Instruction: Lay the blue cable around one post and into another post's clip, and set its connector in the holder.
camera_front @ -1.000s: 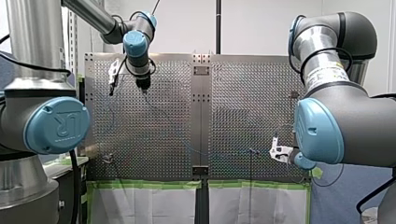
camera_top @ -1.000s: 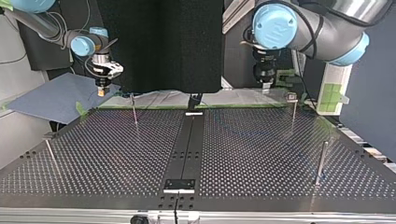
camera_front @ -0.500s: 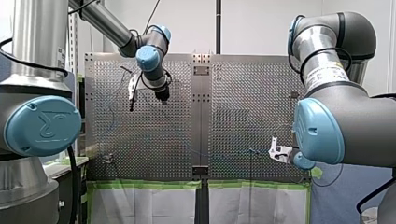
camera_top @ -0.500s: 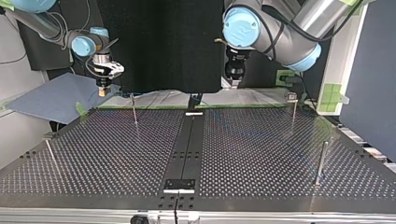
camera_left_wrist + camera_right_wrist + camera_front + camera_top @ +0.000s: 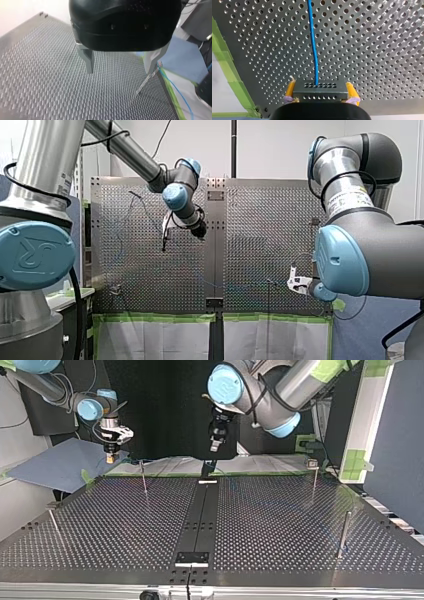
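Observation:
My right gripper (image 5: 320,85) has its yellow pads shut on the dark grey connector (image 5: 319,94). The blue cable (image 5: 313,42) runs straight out of the connector, ahead over the perforated plate. In the top view this gripper (image 5: 109,456) hangs at the back left, beyond a thin post (image 5: 144,477). My left gripper (image 5: 120,71) is open with nothing between its metal fingers (image 5: 89,62). It hovers high over the plate's middle (image 5: 215,446). A thin post (image 5: 145,83) and more blue cable (image 5: 175,92) lie just ahead of it, beside one finger.
Further posts stand at the top view's right (image 5: 314,477), (image 5: 344,532) and near left (image 5: 54,525). A black fixture (image 5: 207,467) sits at the far end of the dark centre strip (image 5: 200,520). Green tape (image 5: 227,72) lines the plate's edge.
My left arm has swung from the plate's corner toward its middle, rightward in the front view and leftward in the top view. My right arm has stayed put, still holding the connector.

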Available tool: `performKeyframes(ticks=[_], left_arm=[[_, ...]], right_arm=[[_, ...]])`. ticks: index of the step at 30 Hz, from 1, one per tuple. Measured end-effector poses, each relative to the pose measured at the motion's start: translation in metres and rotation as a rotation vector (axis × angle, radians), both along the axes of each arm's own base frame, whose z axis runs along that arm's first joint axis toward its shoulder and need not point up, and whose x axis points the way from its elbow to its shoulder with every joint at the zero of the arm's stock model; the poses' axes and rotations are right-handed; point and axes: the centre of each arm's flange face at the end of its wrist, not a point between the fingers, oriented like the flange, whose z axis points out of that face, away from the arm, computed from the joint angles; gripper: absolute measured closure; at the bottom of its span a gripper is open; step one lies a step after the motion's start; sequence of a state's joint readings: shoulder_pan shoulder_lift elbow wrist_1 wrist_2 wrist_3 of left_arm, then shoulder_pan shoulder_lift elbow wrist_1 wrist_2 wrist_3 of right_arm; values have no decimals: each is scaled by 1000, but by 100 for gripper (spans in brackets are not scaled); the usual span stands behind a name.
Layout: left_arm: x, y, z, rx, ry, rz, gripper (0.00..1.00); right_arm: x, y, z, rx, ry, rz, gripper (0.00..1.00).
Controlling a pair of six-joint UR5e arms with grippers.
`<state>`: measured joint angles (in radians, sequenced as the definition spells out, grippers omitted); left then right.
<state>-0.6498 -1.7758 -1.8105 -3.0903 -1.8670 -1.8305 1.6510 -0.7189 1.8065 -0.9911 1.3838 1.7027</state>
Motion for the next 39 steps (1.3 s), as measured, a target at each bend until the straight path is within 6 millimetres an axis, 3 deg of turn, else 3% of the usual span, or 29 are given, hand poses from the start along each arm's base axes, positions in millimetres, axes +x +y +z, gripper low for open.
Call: performKeyframes(ticks=[11, 23, 39], left_arm=[[2, -62, -9, -43, -75, -100, 2], [35, -52, -72, -20, -51, -71, 2], [39, -76, -155, -3, -46, -158, 2]], right_arm=[[2, 1, 0, 0, 1, 3, 100], [3, 1, 0, -1, 1, 5, 100], [3, 1, 0, -1, 1, 6, 100]])
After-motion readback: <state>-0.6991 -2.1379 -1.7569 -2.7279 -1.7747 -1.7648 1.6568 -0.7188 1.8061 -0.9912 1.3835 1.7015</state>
